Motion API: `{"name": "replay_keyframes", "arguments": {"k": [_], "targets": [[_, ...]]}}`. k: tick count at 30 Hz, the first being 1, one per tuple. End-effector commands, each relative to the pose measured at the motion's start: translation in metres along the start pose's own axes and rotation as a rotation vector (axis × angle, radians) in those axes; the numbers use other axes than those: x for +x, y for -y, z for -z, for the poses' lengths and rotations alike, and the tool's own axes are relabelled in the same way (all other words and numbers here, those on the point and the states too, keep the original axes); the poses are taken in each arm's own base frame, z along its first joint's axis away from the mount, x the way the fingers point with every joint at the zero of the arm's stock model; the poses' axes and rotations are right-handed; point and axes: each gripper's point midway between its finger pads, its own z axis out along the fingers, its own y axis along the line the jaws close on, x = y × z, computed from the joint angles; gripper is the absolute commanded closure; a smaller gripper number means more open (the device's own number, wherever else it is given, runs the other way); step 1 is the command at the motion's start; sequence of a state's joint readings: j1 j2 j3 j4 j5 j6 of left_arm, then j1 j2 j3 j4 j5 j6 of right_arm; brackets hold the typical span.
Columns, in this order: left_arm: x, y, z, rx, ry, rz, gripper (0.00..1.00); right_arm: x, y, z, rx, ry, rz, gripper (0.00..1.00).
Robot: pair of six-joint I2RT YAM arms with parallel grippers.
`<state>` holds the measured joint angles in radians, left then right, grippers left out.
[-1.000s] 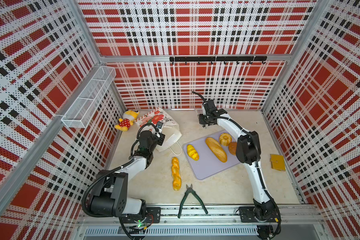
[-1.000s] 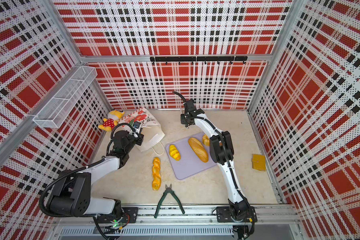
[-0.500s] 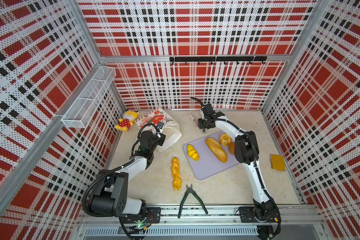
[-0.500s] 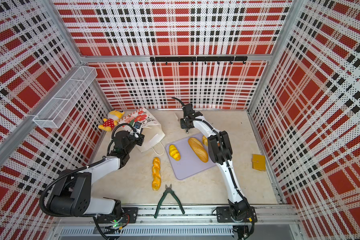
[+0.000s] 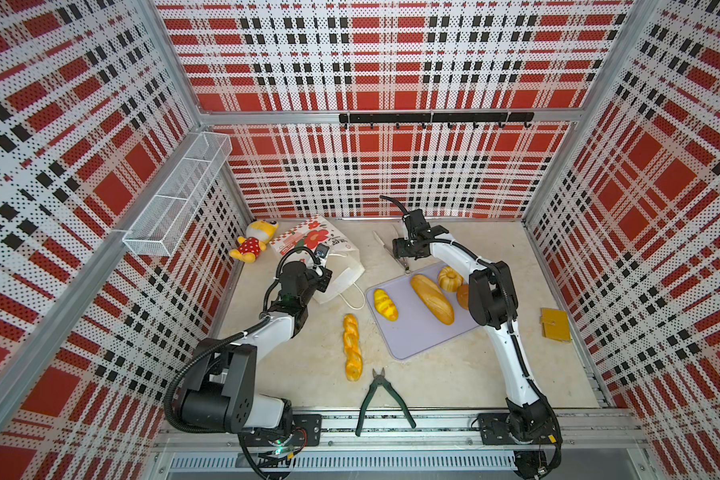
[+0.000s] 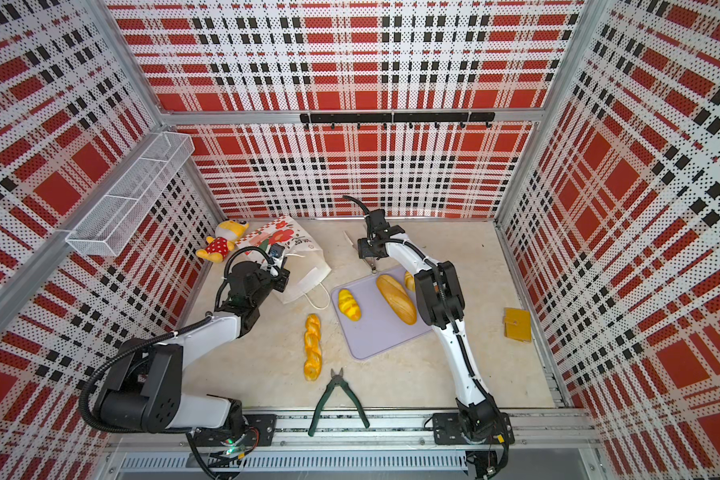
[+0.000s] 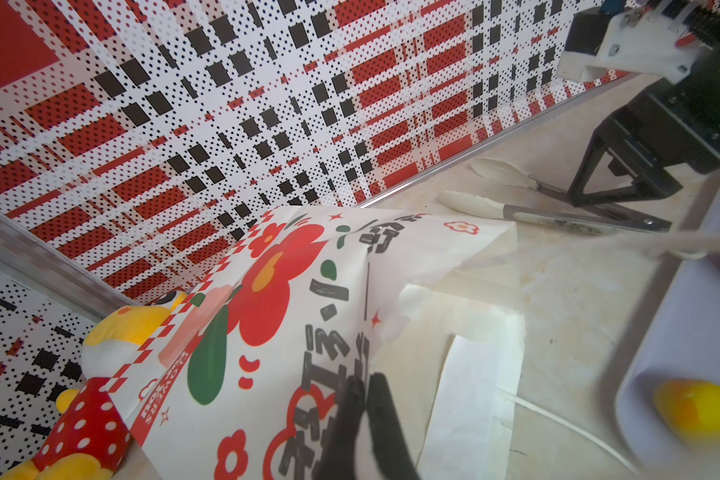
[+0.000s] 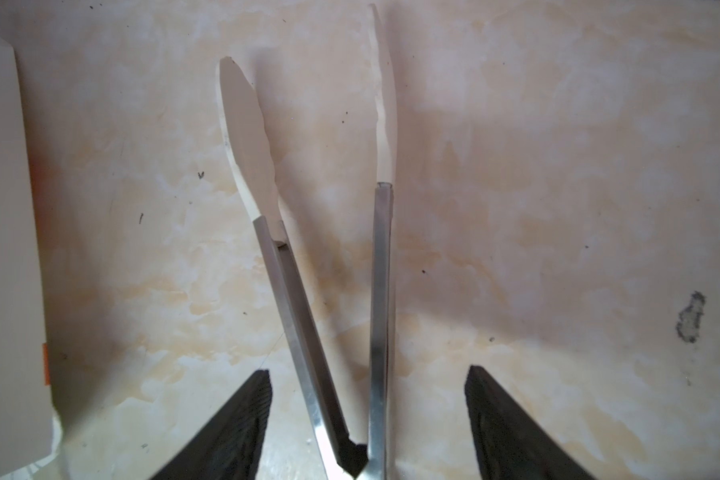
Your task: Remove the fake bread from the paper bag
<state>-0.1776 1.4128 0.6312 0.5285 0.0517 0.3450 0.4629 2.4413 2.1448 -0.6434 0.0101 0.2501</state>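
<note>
2 risks stand out, the bigger one at the paper bag (image 5: 337, 254). It lies on its side at the back left of the surface (image 5: 454, 386), its mouth facing the lilac tray (image 5: 416, 338). The left end effector (image 7: 366, 388) is clenched on a fold of the bag's printed upper wall near that mouth. I judge that a pull on so thin a pinch could tear the paper, or let it slip free so the mouth collapses. A drag backward could also shove the bag into the plush doll (image 5: 253, 245) just beside its far end. No view looks inside, so I cannot tell whether any bread remains there.

The smaller risk is at the tongs (image 8: 381, 266). They lie splayed on the surface between the released, empty jaws of the right end effector (image 8: 368, 374), touching neither jaw. An off-centre squeeze could make them skid toward the tray's near corner.

5 pieces of fake bread show outside the bag:
- The long loaf (image 5: 432, 299) is on the tray.
- The twisted braid (image 5: 352, 347) is on the bare surface beside the tray, well apart from both end effectors.
- The fluted cake (image 5: 449, 278) is on the tray and nearest the right end effector.
- The croissant (image 5: 385, 304) is on the tray, near the left end effector.
- The round bun (image 5: 463, 296) is on the tray, half hidden behind the right arm (image 5: 489, 297).
</note>
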Motion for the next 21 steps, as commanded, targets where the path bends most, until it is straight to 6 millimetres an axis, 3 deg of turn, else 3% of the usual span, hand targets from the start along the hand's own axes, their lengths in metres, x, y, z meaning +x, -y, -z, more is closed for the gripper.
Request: {"name": "replay_keyframes", "arguments": {"k": [1, 9, 21], "targets": [[-0.011, 0.0, -0.004, 0.002, 0.019, -0.003, 1.0, -0.013, -0.017, 0.003, -0.035, 0.055, 0.049, 0.22], [-0.01, -0.001, -0.005, 0.002, 0.014, -0.004, 1.0, 0.0, -0.022, -0.017, -0.038, -0.001, 0.087, 0.22], [-0.008, 0.0, -0.006, 0.004, 0.009, -0.005, 1.0, 0.016, -0.013, -0.035, 0.002, -0.048, 0.07, 0.26]]}}
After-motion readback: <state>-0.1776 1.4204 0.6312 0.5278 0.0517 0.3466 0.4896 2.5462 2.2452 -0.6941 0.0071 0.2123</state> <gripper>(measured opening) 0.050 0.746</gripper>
